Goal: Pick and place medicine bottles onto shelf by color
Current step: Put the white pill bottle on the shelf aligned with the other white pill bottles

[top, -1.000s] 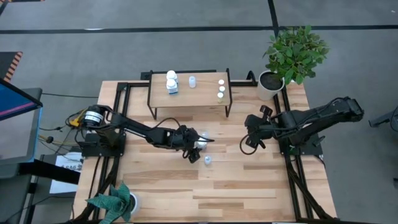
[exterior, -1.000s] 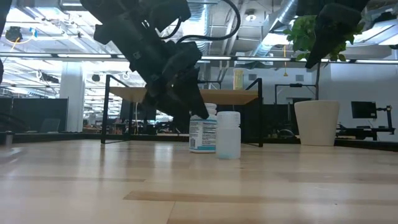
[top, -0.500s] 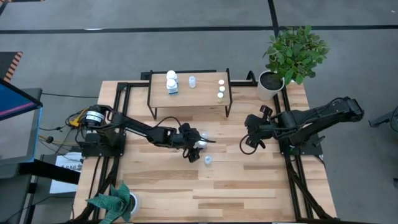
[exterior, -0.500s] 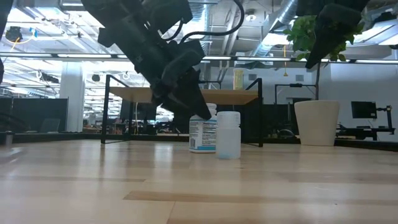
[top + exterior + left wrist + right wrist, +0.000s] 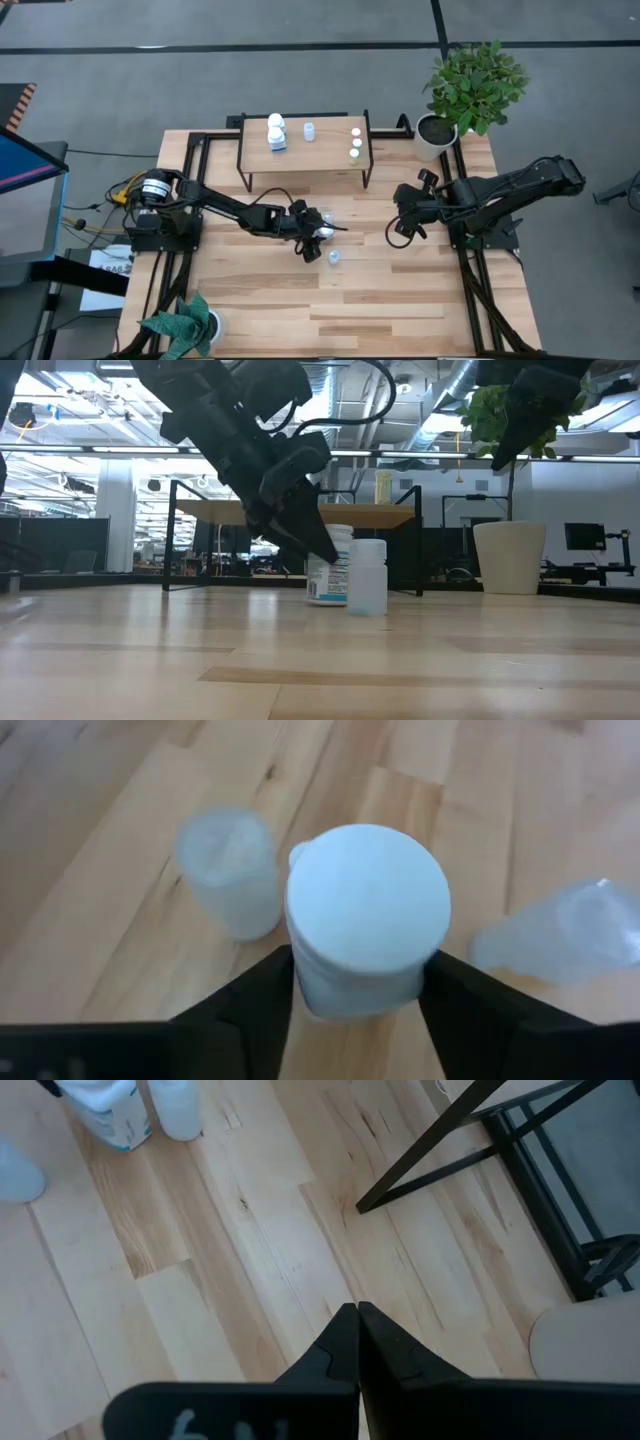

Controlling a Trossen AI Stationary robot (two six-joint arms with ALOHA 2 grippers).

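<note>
My left gripper (image 5: 358, 1008) (image 5: 314, 236) is at mid-table, shut on a white medicine bottle (image 5: 368, 915) (image 5: 330, 568) with a printed label. A small pale-blue bottle (image 5: 367, 577) (image 5: 334, 257) stands on the table beside it, and another pale one (image 5: 565, 932) is close by. The shelf (image 5: 325, 152) at the far edge carries white bottles (image 5: 275, 131), a pale-blue one (image 5: 309, 130) and tiny ones (image 5: 354, 141). My right gripper (image 5: 357, 1318) (image 5: 400, 228) hangs shut over the table's right half, holding nothing. My left gripper pinches the white bottle between its two fingers (image 5: 258, 1005), on opposite sides of the body just under the cap (image 5: 305, 988). The fingers slant down from the table's left side. The bottle stands upright in the hold, its base (image 5: 328, 598) at table level.
A white pot (image 5: 435, 135) with a green plant stands at the far right corner. A green plant (image 5: 185, 325) sits at the near left corner. The shelf's black legs (image 5: 470, 1125) stand on the table. Bare wood lies toward the near edge.
My left gripper has rolled a little at the wrist and taken hold of the white bottle. The bottle stood upright before and still does. The pale-blue bottle beside it has stayed in place.
</note>
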